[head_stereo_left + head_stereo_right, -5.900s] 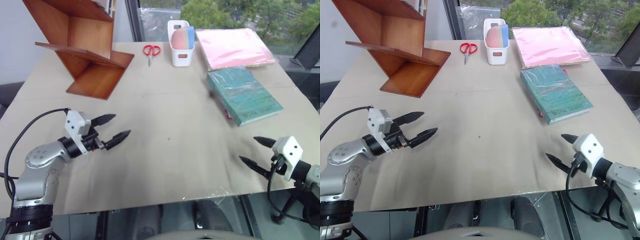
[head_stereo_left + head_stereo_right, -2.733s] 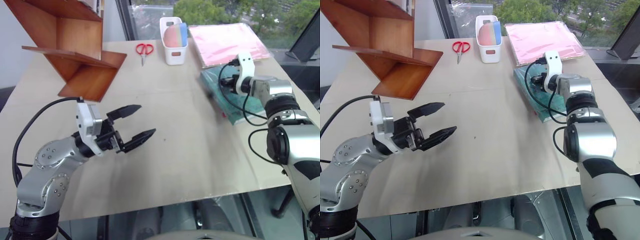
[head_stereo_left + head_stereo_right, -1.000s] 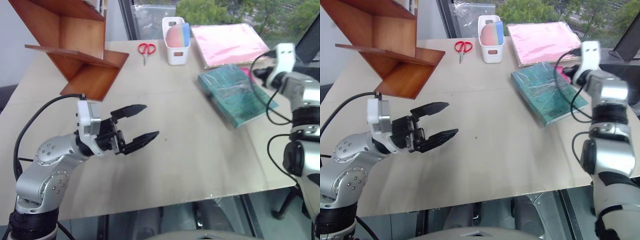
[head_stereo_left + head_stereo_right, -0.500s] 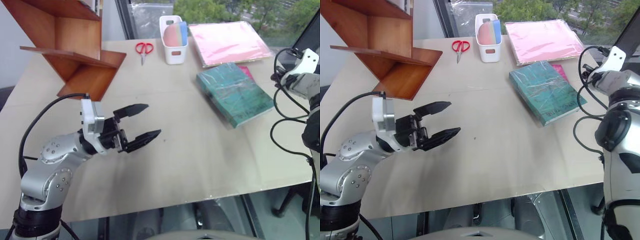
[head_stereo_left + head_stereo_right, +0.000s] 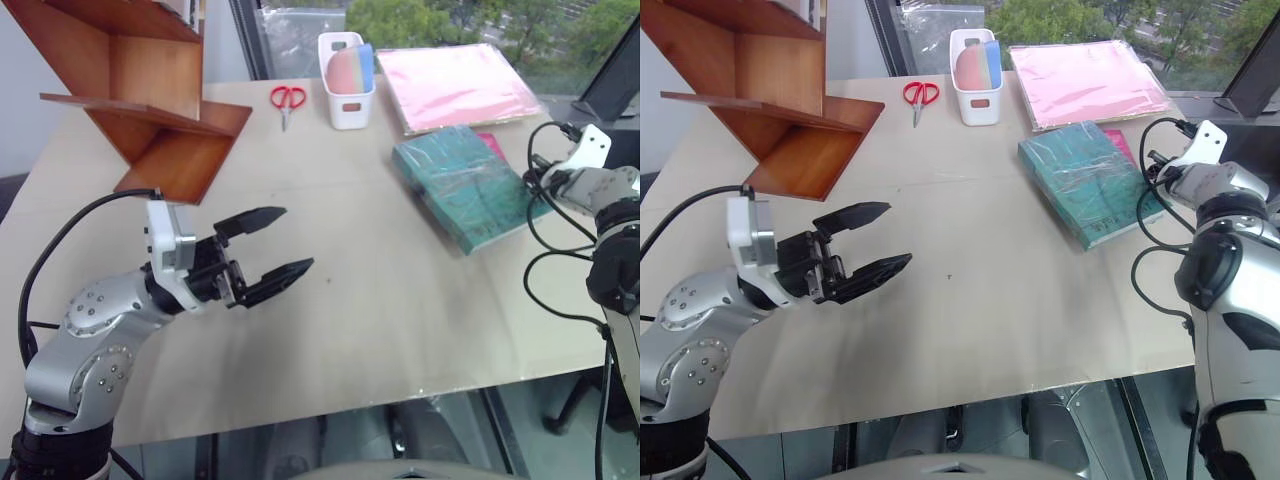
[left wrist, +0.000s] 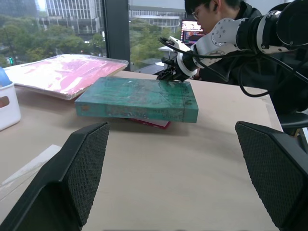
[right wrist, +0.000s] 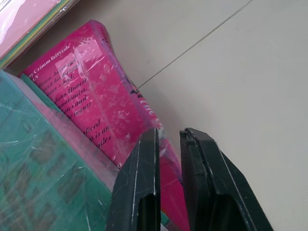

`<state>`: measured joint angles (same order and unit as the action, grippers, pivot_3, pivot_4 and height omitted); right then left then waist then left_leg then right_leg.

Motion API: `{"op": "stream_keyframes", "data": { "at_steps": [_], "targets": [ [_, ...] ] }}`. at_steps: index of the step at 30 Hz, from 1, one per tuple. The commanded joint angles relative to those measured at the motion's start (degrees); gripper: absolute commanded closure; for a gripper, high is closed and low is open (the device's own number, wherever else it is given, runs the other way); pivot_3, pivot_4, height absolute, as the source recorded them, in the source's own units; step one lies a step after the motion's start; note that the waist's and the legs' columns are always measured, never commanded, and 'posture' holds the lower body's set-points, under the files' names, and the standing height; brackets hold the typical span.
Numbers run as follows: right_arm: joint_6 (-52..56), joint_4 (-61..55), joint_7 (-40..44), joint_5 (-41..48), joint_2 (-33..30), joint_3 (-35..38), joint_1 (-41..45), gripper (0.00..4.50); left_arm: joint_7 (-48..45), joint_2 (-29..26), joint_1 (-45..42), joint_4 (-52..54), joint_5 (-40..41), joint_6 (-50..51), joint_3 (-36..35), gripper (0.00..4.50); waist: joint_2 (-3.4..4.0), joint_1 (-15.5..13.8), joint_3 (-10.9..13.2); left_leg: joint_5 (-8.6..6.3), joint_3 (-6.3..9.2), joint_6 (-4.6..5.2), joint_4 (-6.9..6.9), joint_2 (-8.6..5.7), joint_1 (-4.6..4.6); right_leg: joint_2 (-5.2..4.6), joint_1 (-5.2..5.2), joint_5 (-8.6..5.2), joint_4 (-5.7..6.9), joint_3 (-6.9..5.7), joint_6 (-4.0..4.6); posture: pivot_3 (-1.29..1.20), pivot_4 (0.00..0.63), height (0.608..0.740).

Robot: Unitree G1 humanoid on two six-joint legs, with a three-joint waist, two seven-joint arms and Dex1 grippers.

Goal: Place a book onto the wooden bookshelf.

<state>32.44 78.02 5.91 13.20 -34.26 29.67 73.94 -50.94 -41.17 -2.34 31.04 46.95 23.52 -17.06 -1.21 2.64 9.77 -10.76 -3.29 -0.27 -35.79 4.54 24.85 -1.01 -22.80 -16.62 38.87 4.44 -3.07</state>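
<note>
The teal-green book [image 5: 465, 185] lies flat at the table's right, on top of a thinner magenta book [image 7: 106, 110]. My right gripper [image 5: 1155, 170] is at the book's right edge, low over the table. Its fingers are shut with nothing between them, and their tips [image 7: 151, 137] sit right at the magenta book's edge. The wooden bookshelf [image 5: 150, 110] stands at the far left corner. My left gripper [image 5: 298, 238] hovers open over the table's left middle, pointing across at the book [image 6: 139, 98], well short of it.
Red scissors [image 5: 288, 100], a white bin [image 5: 350, 65] and a large pale pink folder [image 5: 465, 85] lie along the far side. A person [image 6: 216, 12] sits beyond the table's right edge, near a dark monitor [image 5: 615, 80].
My right gripper has moved from the table's near right to the book's right edge, and the wrist has rolled. The left gripper has risen and shifted, and the book has stayed put.
</note>
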Motion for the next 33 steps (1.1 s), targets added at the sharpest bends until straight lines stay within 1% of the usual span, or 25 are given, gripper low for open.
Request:
{"op": "stream_keyframes", "data": {
  "at_steps": [1, 16, 33],
  "targets": [
    [1.3, -0.3, 1.1, -0.5, 1.0, -0.6, -0.9, 3.76, 0.4, -0.6, 0.1, 2.9, 0.9, -0.1, -1.2, 0.00, -0.01, 0.0, 0.0, 0.00, 0.00, 0.00, 0.00, 0.00, -0.01, 0.00, 0.00, 0.00, 0.00, 0.00, 0.00, 0.00, 0.150, 0.740],
    [3.2, -0.6, 3.7, -1.6, 1.9, -1.7, -1.3, 3.76, 0.1, -0.3, -0.9, 1.8, 0.6, -0.1, 0.0, 0.00, -0.07, 0.6, 0.0, 0.00, 0.01, 0.00, 0.00, 0.01, -0.04, 0.01, 0.05, 0.00, 0.00, 0.00, 0.00, 0.00, 0.150, 0.740],
    [5.6, -1.4, 7.0, -2.2, 0.6, -3.7, 0.1, 3.76, -0.7, 0.8, -2.9, -0.1, -0.4, -0.8, 2.4, 0.00, -0.08, 0.8, -0.1, 0.00, 0.01, 0.00, 0.00, 0.01, -0.06, 0.01, 0.07, 0.00, 0.00, -0.01, 0.00, 0.00, 0.150, 0.740]
  ]
}}
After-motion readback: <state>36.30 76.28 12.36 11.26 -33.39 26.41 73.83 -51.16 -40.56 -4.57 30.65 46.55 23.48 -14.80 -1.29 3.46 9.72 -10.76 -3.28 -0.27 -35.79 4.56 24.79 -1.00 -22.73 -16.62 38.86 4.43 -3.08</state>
